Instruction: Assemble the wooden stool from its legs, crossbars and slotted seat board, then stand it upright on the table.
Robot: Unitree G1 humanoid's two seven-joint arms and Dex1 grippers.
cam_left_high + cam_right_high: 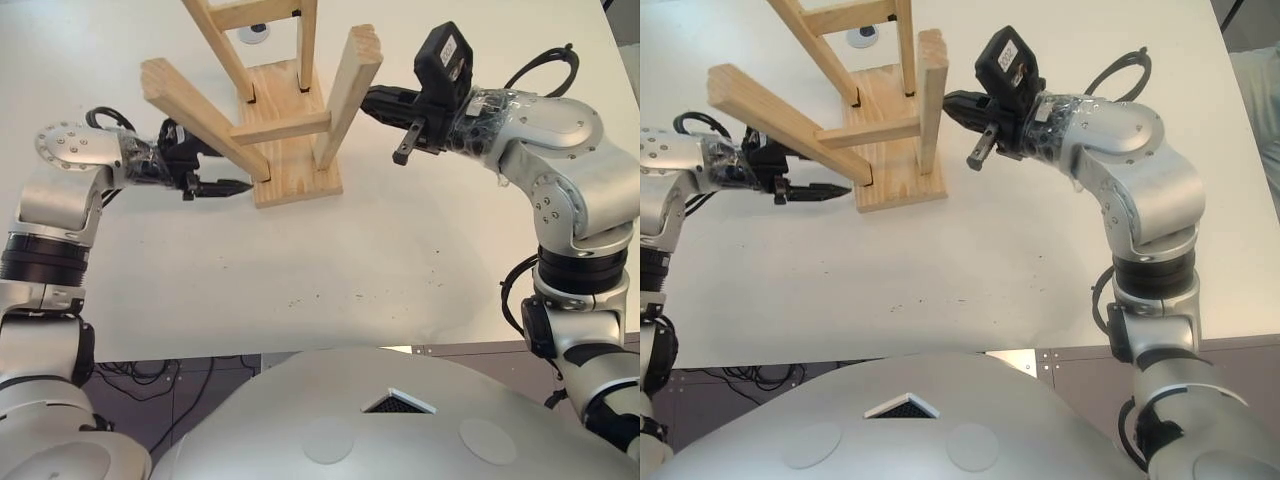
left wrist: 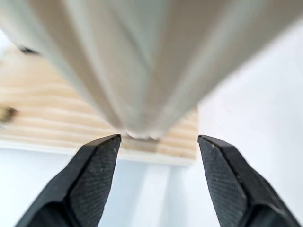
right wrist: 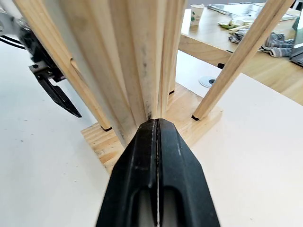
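Note:
The wooden stool stands upside down on the white table, its seat board (image 1: 296,186) flat on the surface and its legs pointing up. A crossbar (image 1: 280,127) joins the near left leg (image 1: 198,113) and the near right leg (image 1: 346,95). My left gripper (image 2: 158,139) is open, low over the table by the foot of the near left leg, with nothing between its fingers (image 1: 226,187). My right gripper (image 3: 154,124) is shut with nothing in it, and its tips rest against the outer face of the near right leg (image 1: 931,95).
A small round white disc with a dark centre (image 1: 256,35) lies on the table behind the stool. Bare white table (image 1: 350,260) stretches in front of the stool to the near edge. A separate wooden table with a cup (image 3: 196,14) stands in the background.

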